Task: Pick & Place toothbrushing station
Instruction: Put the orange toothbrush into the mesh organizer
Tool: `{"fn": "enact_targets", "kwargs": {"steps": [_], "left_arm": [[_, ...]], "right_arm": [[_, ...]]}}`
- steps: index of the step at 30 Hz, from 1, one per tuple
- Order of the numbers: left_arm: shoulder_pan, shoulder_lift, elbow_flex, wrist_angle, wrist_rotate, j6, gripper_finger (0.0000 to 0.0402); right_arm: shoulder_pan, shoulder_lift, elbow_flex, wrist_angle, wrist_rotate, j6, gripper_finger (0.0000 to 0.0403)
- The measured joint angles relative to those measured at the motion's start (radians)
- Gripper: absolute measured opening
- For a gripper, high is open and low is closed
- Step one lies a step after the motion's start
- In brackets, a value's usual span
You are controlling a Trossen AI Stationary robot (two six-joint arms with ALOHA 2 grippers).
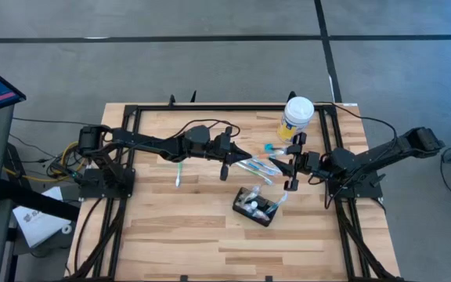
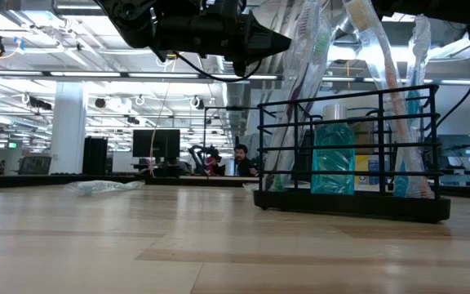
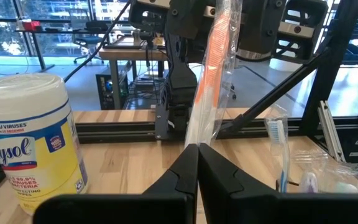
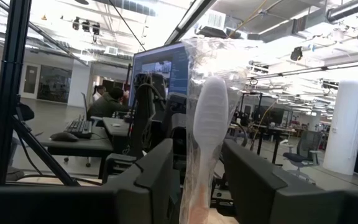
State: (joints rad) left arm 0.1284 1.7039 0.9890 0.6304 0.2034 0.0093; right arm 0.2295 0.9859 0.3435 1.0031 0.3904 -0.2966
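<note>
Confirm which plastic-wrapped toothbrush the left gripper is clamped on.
The orange toothbrush in clear plastic wrap, standing up from the shut left gripper. The blue-and-white toothbrush lies loose on the wooden table; the orange one is also at the right gripper.

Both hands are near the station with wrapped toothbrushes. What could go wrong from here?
1. The left hand pinches its wrapped toothbrush by one end of the film; it could slip or swing.
2. The right hand is closing on the same wrapped brush and hangs close by, so the arms could clash above the toothbrushing station.
3. The station looks light and already crowded; a poke might shove it.
</note>
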Motion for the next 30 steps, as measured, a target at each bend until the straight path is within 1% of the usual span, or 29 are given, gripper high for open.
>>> {"fn": "enact_targets", "kwargs": {"steps": [5,20,24,27,30], "left_arm": [[0.000,0.000,0.000,-0.001,0.000,0.000,0.0000],[0.000,0.000,0.000,-0.003,0.000,0.000,0.0000],[0.000,0.000,0.000,-0.003,0.000,0.000,0.0000],[0.000,0.000,0.000,-0.003,0.001,0.000,0.0000],[-0.001,0.000,0.002,0.000,0.004,0.000,0.0000]], "right_arm": [[0.000,0.000,0.000,0.000,0.002,0.000,0.0114],[0.000,-0.001,0.000,0.003,0.002,0.000,0.0089],[0.018,-0.015,0.000,0.005,0.003,0.000,0.0082],[0.039,-0.033,0.000,-0.005,0.003,0.000,0.0062],[0.060,-0.051,0.000,-0.022,0.006,-0.003,0.0020]]}}
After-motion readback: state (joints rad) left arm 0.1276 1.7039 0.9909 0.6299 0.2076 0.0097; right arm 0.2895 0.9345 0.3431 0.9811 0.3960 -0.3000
